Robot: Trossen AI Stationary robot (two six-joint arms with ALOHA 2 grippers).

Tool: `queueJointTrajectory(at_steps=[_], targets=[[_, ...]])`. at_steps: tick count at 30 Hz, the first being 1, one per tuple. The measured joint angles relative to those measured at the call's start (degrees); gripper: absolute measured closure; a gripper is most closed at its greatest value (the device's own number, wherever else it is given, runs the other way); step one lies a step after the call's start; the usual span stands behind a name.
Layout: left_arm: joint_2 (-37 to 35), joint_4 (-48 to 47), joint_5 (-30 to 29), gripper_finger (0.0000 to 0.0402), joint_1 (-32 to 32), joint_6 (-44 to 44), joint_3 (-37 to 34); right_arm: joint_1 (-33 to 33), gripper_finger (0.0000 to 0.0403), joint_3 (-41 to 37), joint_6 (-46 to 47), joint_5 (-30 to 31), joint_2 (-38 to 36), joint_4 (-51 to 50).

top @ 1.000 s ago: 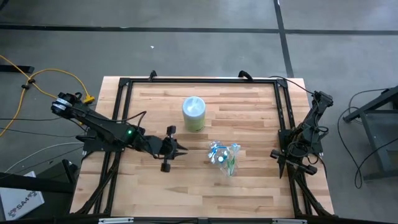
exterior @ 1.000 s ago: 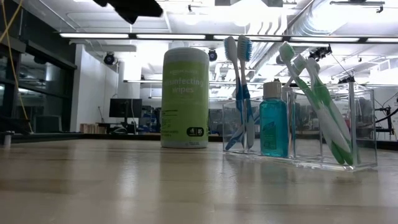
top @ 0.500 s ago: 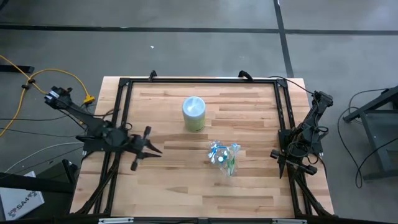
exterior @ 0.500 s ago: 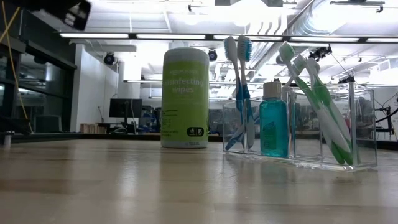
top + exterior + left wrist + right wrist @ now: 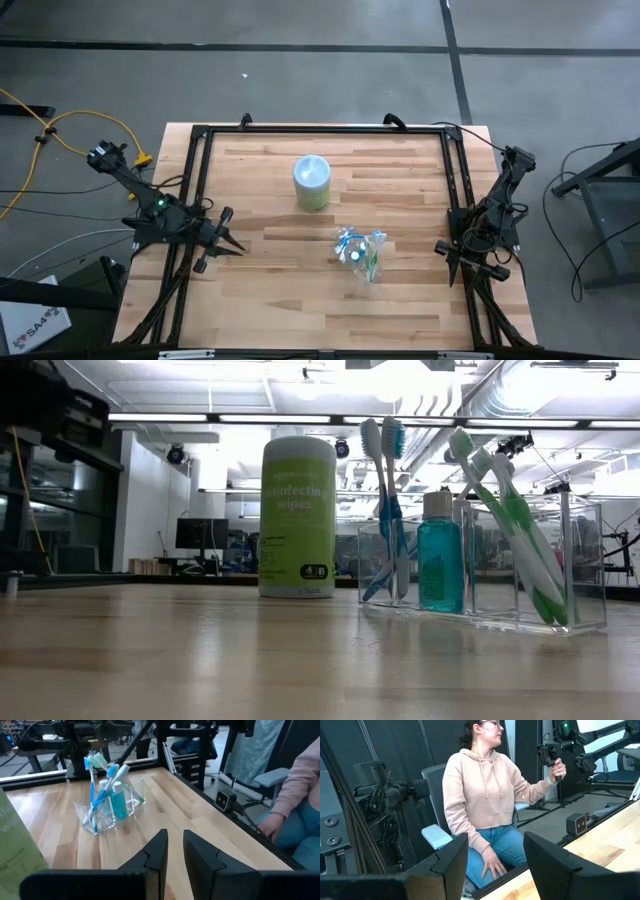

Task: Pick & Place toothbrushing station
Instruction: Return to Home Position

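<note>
High view: overhead, straight down, whole table [image 5: 400,310].
Low view: table height, level, near the clear organizer [image 5: 585,570].
Left wrist view: across the table at the same clear organizer.
Right wrist view: off-table, toward a seated person [image 5: 480,795].

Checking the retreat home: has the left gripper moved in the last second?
Yes. Seen from above, the left gripper has drawn leftward, farther from the wipes canister. The right gripper waits at the right.

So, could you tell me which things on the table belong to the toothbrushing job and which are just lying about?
Job: clear organizer, with blue-white toothbrushes, green-white toothbrushes and blue bottle in it; left end effector, empty, near the table's left edge; right end effector near the right edge.
Lying about: green wipes canister.
</note>
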Motion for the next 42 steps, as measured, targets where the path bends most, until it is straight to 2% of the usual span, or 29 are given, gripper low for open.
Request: queueJointTrajectory(at_steps=[9, 17, 27, 34, 42], targets=[[-8.45, -0.10, 0.13, 0.0346, -2.20, -0.26, -6.06, -0.02, 0.0220, 0.00, 0.00, 0.00, 0.00, 0.00], [-13.08, 0.34, 0.68, 0.0346, -3.48, 0.16, -8.42, -0.02, 0.0220, 0.00, 0.00, 0.00, 0.00, 0.00], [-13.37, -0.25, 0.85, 0.0346, -6.77, 1.48, -9.01, -0.01, 0.0220, 0.00, 0.00, 0.00, 0.00, 0.00], [-13.37, -0.54, 7.34, 0.0346, -8.10, 6.16, -9.50, -0.01, 0.0220, 0.01, 0.00, 0.00, 0.00, 0.00], [-10.79, -0.66, 8.26, 0.0346, -7.20, 5.78, -9.56, -0.02, 0.0220, 0.01, 0.00, 0.00, 0.02, 0.00]])
